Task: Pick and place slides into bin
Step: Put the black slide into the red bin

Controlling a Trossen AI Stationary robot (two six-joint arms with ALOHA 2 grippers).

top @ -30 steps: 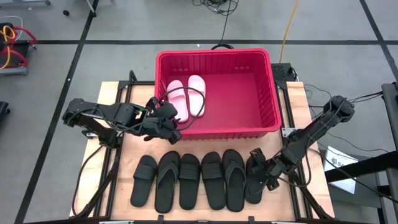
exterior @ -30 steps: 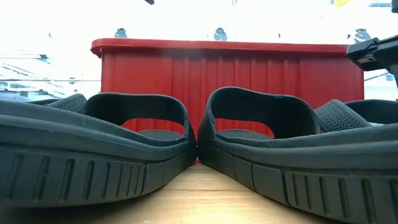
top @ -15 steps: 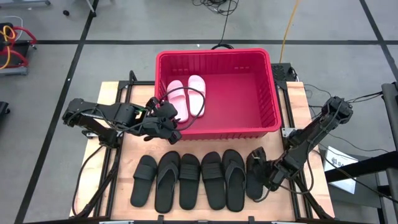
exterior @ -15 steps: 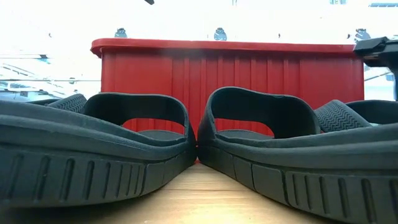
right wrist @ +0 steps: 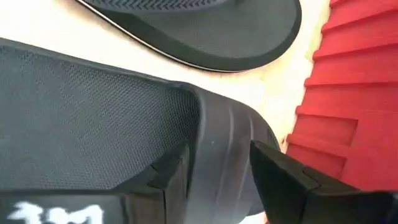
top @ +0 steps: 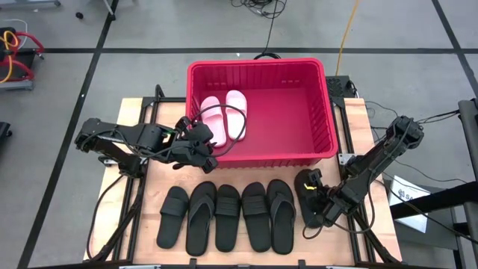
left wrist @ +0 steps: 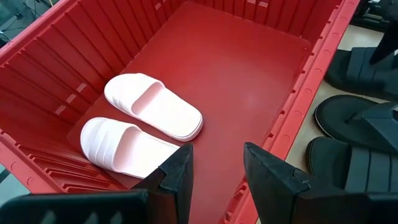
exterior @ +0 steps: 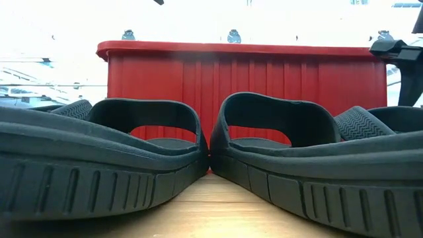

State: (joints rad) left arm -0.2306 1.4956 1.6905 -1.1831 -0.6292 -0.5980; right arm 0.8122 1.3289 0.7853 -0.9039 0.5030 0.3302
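your left end effector [top: 202,153] hangs at the bin's [top: 258,67] near left corner, over the rim, its fingers [left wrist: 177,174] parted and holding nothing. just past it, inside the bin against the left wall, lie the two pink slides [top: 224,117] side by side, soles down. the bin itself sits at the table's [top: 153,190] far edge, about centred.

along the table's near edge you have a row of five black slides [top: 228,215], touching one another, toes toward the bin; wide-strap and thong styles are mixed. nothing lies between that row and the bin's front wall.

at the right end of the row, your right end effector [top: 320,205] is closing on the sixth black slide [top: 308,196], which is tipped up on edge and off the row, just beside the last thong slide [right wrist: 205,28]. the wrist view shows the fingers [right wrist: 273,168] around its strap, with the bin wall close by.

the table is pale wood on a dark frame; around it, grey floor with black tape lines and loose cables [top: 258,7].
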